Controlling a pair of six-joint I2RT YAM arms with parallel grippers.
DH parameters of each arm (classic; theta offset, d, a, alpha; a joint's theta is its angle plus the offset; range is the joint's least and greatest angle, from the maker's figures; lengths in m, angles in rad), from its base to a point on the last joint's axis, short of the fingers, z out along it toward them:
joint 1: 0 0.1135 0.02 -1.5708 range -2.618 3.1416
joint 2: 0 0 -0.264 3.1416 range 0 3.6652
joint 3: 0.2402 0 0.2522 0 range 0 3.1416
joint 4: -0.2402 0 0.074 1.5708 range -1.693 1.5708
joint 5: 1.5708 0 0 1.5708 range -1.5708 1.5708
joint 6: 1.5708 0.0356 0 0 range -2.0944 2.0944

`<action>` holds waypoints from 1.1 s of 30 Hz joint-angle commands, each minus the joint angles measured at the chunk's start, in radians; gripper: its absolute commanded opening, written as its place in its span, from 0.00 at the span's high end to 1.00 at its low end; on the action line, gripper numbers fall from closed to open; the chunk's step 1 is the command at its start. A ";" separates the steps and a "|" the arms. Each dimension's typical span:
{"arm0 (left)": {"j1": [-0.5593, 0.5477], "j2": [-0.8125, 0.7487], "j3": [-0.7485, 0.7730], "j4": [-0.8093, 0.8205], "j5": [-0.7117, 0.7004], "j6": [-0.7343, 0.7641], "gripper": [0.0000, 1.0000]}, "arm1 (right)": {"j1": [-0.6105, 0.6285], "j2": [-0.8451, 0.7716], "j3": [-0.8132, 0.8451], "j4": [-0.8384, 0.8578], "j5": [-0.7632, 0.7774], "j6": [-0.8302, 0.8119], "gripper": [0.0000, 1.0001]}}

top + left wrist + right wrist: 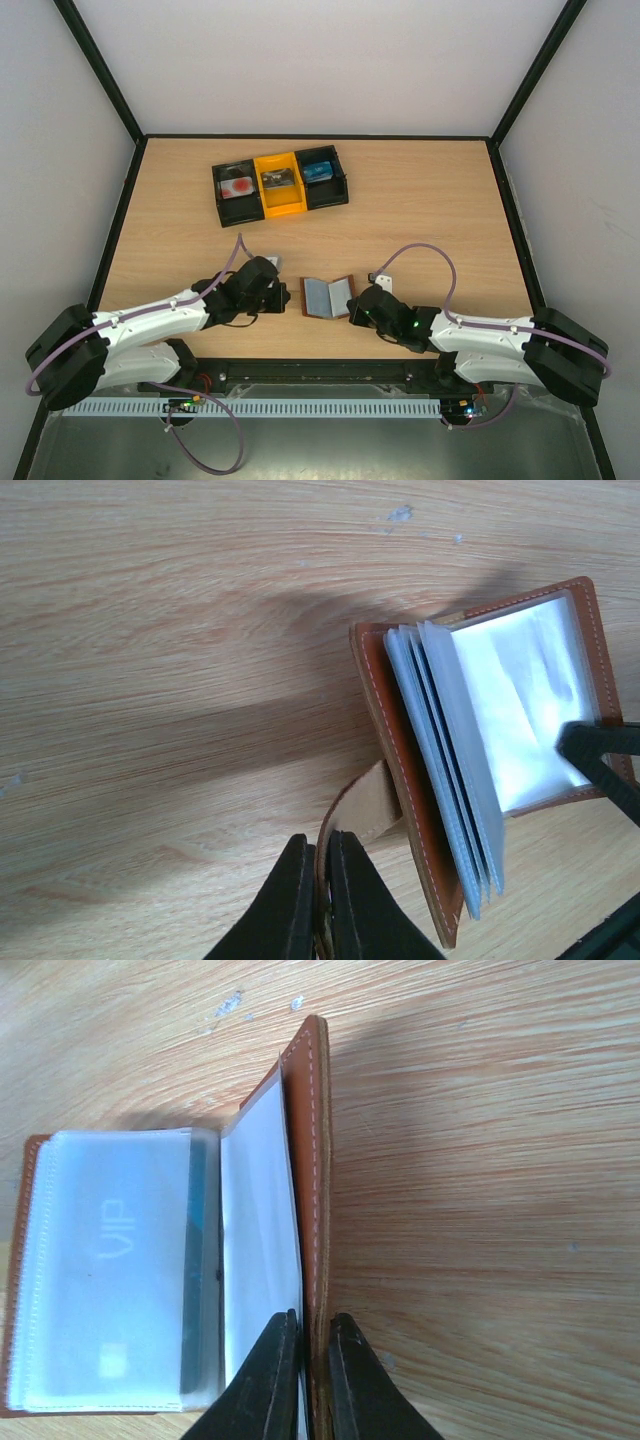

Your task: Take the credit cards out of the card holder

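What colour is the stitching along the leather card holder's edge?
White stitching on the reddish-brown leather card holder; right wrist view.

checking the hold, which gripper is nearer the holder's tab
Left. The left gripper is shut on the tab; the right gripper pinches the opposite cover of the holder.

Card holder point(327, 296) lies open on the surface point(430, 200), centred near the front edge, between both claws. I've got the left claw point(318, 845) at its 9 o'clock, pinched on the tab point(365, 805) that sticks out of that side. Right claw point(308, 1325) is at 3 o'clock, clamped over the holder's right cover edge. Credit cards sit in the sleeves, left of that cover. Three-bin tray point(217, 195) is well apart at 11 o'clock near the back edge, with something in each bin.
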 commanded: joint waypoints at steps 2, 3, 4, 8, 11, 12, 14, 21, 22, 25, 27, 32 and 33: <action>0.027 -0.012 -0.030 -0.032 -0.031 -0.006 0.98 | 0.002 0.015 -0.024 0.022 0.034 0.016 0.94; 0.028 -0.016 -0.030 -0.030 -0.027 -0.010 0.98 | 0.002 0.020 -0.026 0.018 0.039 0.019 0.93; 0.028 -0.025 -0.032 -0.024 -0.016 -0.012 0.98 | 0.002 0.026 -0.027 0.010 0.046 0.023 0.93; 0.034 -0.056 -0.037 -0.007 0.022 -0.014 0.94 | 0.003 0.005 -0.055 0.035 0.059 0.051 0.94; 0.048 -0.053 -0.052 0.022 0.061 -0.024 0.79 | 0.002 -0.010 -0.076 0.095 0.029 0.052 0.96; 0.054 -0.049 -0.058 0.032 0.069 -0.033 0.73 | 0.002 -0.007 -0.079 0.109 0.021 0.050 0.96; 0.072 -0.044 -0.072 0.051 0.087 -0.052 0.62 | 0.002 0.003 -0.082 0.124 0.013 0.054 0.96; 0.196 -0.050 -0.154 0.257 0.257 -0.046 0.34 | 0.002 0.030 -0.105 0.147 0.012 0.064 0.95; 0.214 -0.039 -0.169 0.312 0.306 -0.045 0.31 | 0.002 0.029 -0.108 0.148 0.013 0.064 0.95; 0.237 0.022 -0.195 0.443 0.402 -0.049 0.25 | 0.003 0.024 -0.116 0.158 0.014 0.061 0.95; 0.236 0.073 -0.189 0.489 0.440 -0.044 0.22 | 0.003 0.017 -0.127 0.175 0.011 0.063 0.94; 0.235 0.150 -0.186 0.578 0.486 -0.056 0.23 | 0.003 0.012 -0.137 0.188 0.007 0.065 0.94; 0.236 0.164 -0.184 0.590 0.486 -0.062 0.24 | 0.002 0.009 -0.140 0.189 0.007 0.065 0.94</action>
